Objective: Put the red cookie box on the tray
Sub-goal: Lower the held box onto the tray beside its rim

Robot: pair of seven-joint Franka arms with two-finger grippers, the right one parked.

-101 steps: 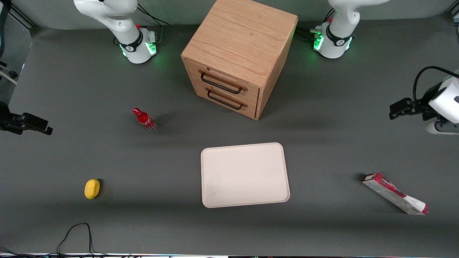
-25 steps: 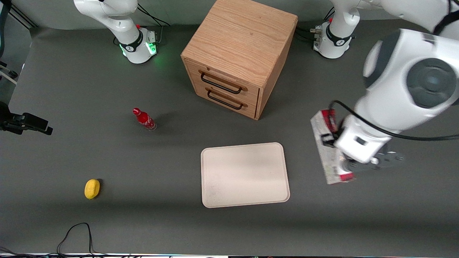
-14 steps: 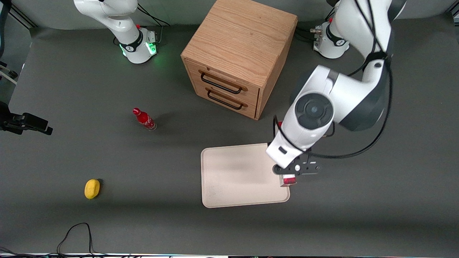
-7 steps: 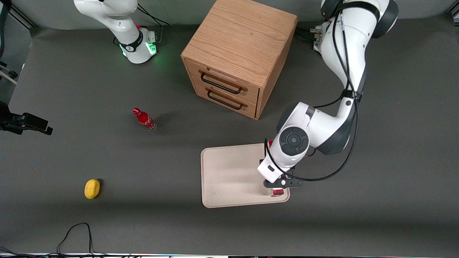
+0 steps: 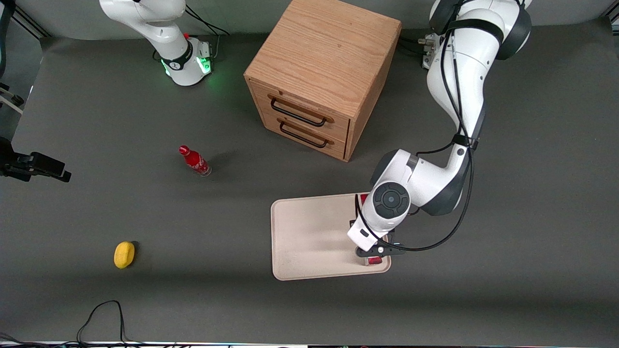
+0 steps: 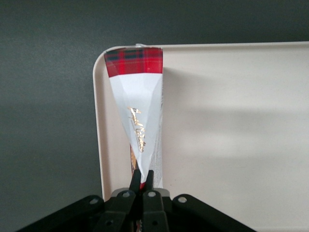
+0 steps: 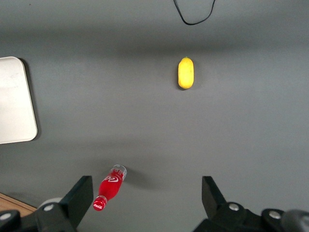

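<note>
- The left arm's gripper (image 6: 141,177) hung low over the tray (image 5: 309,237), at the tray's edge toward the working arm's end of the table, its fingers (image 6: 135,180) pinched tight on the red cookie box (image 6: 137,96)
- The box ran along that short edge of the tray, one red end (image 5: 374,261) showing nearer to the front camera and the other poking out from under the wrist, closer to the wooden drawer cabinet (image 5: 319,72)
- In the wrist view the carton appeared to stand on a narrow side just inside the low rim, with its tartan end at the tray's rounded corner; whether it rested on the tray floor or hung just above could not be told
- Judged from this, the carry looked nearly complete, with only the set-down and release left
- The main risk was the margin: the box sat so close to the rim that one end might land on the lip, and the carton could then rock or slide off onto the grey table (image 5: 145,299)
- A tall, slim box let go on its narrow side could also topple, and a fall outward would leave it off the tray
- Fingers opening while the box was above the floor would drop it, and it might bounce askew
- The red bottle (image 5: 195,161) and a yellow object (image 5: 124,254) lay well apart, toward the parked arm's end
</note>
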